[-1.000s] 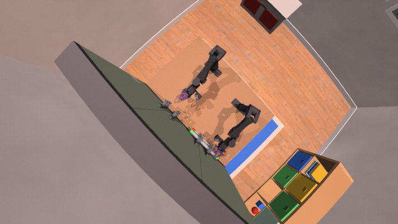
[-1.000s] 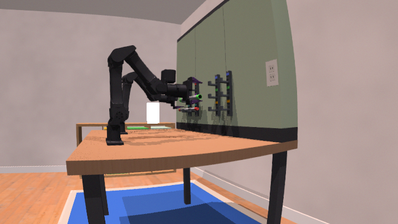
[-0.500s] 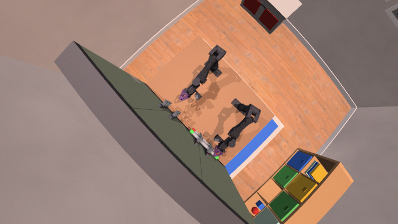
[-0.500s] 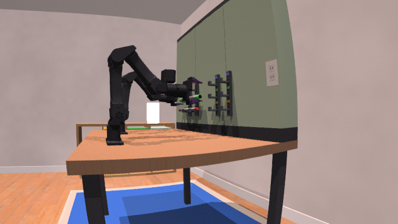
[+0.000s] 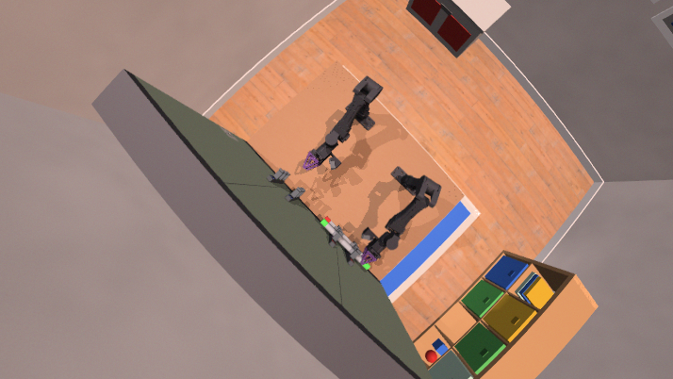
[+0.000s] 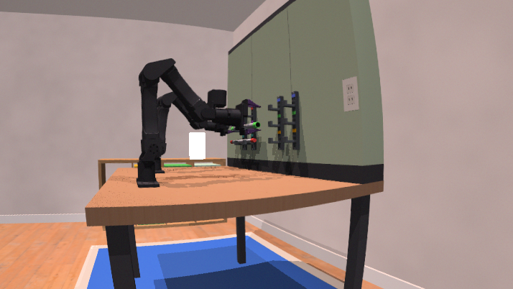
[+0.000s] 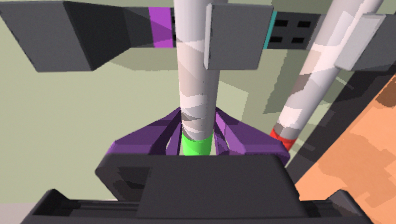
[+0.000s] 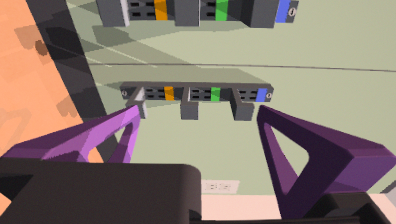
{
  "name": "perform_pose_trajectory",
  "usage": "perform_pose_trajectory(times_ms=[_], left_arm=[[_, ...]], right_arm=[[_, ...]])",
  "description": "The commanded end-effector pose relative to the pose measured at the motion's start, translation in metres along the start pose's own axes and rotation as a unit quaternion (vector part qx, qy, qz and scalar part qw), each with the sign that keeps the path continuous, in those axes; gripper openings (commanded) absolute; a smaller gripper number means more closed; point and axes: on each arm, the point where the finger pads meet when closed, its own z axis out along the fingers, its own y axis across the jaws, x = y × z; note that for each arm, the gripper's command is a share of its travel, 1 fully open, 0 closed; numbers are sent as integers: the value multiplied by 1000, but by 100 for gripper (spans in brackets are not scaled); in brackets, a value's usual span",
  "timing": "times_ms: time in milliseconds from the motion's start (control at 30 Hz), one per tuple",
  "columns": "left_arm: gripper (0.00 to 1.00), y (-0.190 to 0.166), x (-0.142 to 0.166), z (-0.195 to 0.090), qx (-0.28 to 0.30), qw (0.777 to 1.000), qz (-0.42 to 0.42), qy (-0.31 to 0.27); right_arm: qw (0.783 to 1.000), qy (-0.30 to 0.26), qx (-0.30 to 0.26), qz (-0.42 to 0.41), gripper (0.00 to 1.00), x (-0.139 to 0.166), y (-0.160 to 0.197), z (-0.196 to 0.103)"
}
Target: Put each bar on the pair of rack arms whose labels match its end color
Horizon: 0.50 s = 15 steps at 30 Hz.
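Observation:
The green-ended bar (image 5: 343, 240) (image 6: 252, 125) (image 7: 197, 90) lies along the middle arms of the left rack (image 7: 232, 40), under magenta labels. The red-ended bar (image 6: 241, 141) (image 7: 309, 75) lies on the bottom arms, under teal labels. My left gripper (image 5: 369, 258) (image 7: 197, 112) is shut on the green-ended bar near its outer end. My right gripper (image 5: 309, 162) (image 8: 198, 111) is open and empty in front of the right rack (image 6: 295, 124) (image 8: 200, 86). That rack has blue labels on top, green in the middle, orange at the bottom, and its arms are bare.
The green wall panel (image 5: 264, 226) (image 6: 323, 118) stands close behind both racks. The table top (image 5: 292, 123) (image 6: 230, 194) lies below. The red-ended bar runs just below the left gripper's lower finger. A wall outlet (image 6: 350, 94) (image 8: 220, 186) is beyond the right rack.

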Motion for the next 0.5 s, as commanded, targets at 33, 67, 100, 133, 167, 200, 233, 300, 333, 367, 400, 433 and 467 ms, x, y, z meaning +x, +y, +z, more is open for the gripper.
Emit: perform_pose_trajectory(times_ms=[33, 67, 100, 133, 167, 200, 233, 300, 333, 367, 400, 433, 467], left_arm=[[0, 40, -6, -4, -38, 999, 10, -4], [0, 40, -6, -4, -38, 999, 10, -4], [0, 40, -6, -4, -38, 999, 10, -4], [0, 40, -6, -4, -38, 999, 10, -4], [0, 40, -6, -4, -38, 999, 10, -4], [0, 40, -6, -4, -38, 999, 10, -4], [0, 40, -6, -4, -38, 999, 10, -4], [0, 40, -6, -5, -38, 999, 10, -4], [0, 40, -6, -5, -38, 999, 10, -4], [0, 40, -6, -5, -38, 999, 10, -4], [0, 39, -6, -4, -39, 999, 10, -4], [0, 39, -6, -5, -39, 999, 10, -4], [0, 39, -6, -5, -39, 999, 10, -4]], right_arm=[[1000, 0, 10, 3, 100, -2, -4, 0], [1000, 0, 10, 3, 100, -2, -4, 0], [1000, 0, 10, 3, 100, -2, -4, 0], [1000, 0, 10, 3, 100, -2, -4, 0], [1000, 0, 10, 3, 100, -2, -4, 0], [1000, 0, 10, 3, 100, -2, -4, 0], [1000, 0, 10, 3, 100, -2, -4, 0], [1000, 0, 10, 3, 100, -2, -4, 0], [1000, 0, 10, 3, 100, -2, -4, 0], [1000, 0, 10, 3, 100, -2, -4, 0], [1000, 0, 10, 3, 100, -2, -4, 0], [1000, 0, 10, 3, 100, -2, -4, 0], [1000, 0, 10, 3, 100, -2, -4, 0]])
